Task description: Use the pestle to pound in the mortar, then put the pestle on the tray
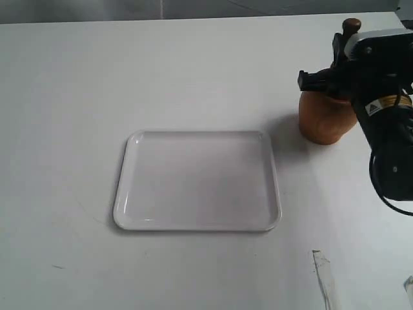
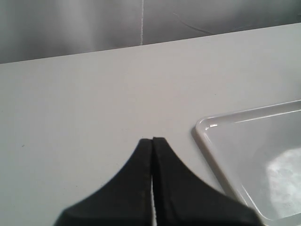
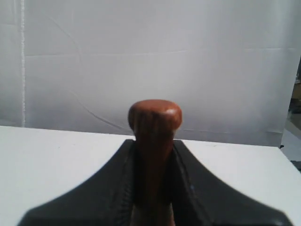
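**Right arm gripping pestle over mortar; tray empty**

Right gripper (image 3: 154, 143): the fingers are closed on the thin handle of the pestle (image 3: 154, 117), one on either side and touching the wood. The small knob stands clear above the fingertips. The pestle is upright.

In the exterior view I see the knob poking up above the gripper body, which sits right over the mouth of the mortar (image 1: 324, 119). The pestle's thick end and the mortar's inside are hidden behind the gripper, so I cannot tell whether the pestle touches the bottom.

The mortar stands upright on the white table (image 1: 97, 84), at the far right, apart from the tray's far right corner.

The tray (image 1: 200, 184) lies flat at the middle of the table with nothing on it.

Left gripper (image 2: 152, 141): the fingers are pressed together with nothing between them. It is over bare table, well away from the tray.
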`<action>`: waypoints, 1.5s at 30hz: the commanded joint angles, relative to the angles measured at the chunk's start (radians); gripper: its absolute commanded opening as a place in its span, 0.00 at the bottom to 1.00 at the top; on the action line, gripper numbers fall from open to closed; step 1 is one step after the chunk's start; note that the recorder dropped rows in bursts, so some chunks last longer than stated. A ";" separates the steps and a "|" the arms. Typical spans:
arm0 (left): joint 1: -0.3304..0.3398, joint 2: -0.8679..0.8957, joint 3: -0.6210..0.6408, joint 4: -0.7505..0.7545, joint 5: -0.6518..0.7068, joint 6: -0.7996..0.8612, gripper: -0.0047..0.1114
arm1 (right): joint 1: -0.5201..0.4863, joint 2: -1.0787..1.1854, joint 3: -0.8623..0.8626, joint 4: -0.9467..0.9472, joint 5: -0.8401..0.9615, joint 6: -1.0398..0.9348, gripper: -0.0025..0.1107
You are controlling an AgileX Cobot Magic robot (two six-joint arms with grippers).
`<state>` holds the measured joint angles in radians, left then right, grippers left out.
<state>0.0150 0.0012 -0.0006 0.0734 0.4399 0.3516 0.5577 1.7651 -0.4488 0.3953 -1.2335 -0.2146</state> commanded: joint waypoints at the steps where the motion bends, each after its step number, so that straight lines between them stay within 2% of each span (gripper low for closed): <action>1: -0.008 -0.001 0.001 -0.007 -0.003 -0.008 0.04 | 0.000 -0.200 0.005 -0.029 0.012 -0.072 0.02; 6: -0.008 -0.001 0.001 -0.007 -0.003 -0.008 0.04 | 0.000 -0.433 0.005 -0.077 0.012 -0.072 0.02; 10: -0.008 -0.001 0.001 -0.007 -0.003 -0.008 0.04 | 0.000 -0.468 0.005 -0.053 0.025 -0.092 0.02; 15: -0.008 -0.001 0.001 -0.007 -0.003 -0.008 0.04 | 0.000 -0.346 0.005 -0.038 0.043 -0.098 0.02; 23: -0.008 -0.001 0.001 -0.007 -0.003 -0.008 0.04 | 0.000 0.004 0.005 -0.003 0.026 -0.029 0.02; 27: -0.008 -0.001 0.001 -0.007 -0.003 -0.008 0.04 | 0.000 0.057 0.007 -0.002 0.012 -0.027 0.02; 30: -0.008 -0.001 0.001 -0.007 -0.003 -0.008 0.04 | 0.000 0.007 0.021 -0.001 0.012 -0.021 0.02; 32: -0.008 -0.001 0.001 -0.007 -0.003 -0.008 0.04 | 0.000 -0.112 0.021 -0.004 0.012 -0.041 0.02; 36: -0.008 -0.001 0.001 -0.007 -0.003 -0.008 0.04 | 0.000 -0.414 0.016 -0.128 0.012 -0.043 0.02; 38: -0.008 -0.001 0.001 -0.007 -0.003 -0.008 0.04 | 0.000 -0.522 -0.008 -0.108 0.059 -0.071 0.02; 41: -0.008 -0.001 0.001 -0.007 -0.003 -0.008 0.04 | 0.000 -0.499 -0.015 -0.080 0.121 -0.127 0.02; 45: -0.008 -0.001 0.001 -0.007 -0.003 -0.008 0.04 | 0.000 -0.288 -0.015 -0.053 0.130 -0.122 0.02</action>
<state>0.0150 0.0012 -0.0006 0.0734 0.4399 0.3516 0.5577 1.3830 -0.4599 0.3333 -1.1197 -0.3340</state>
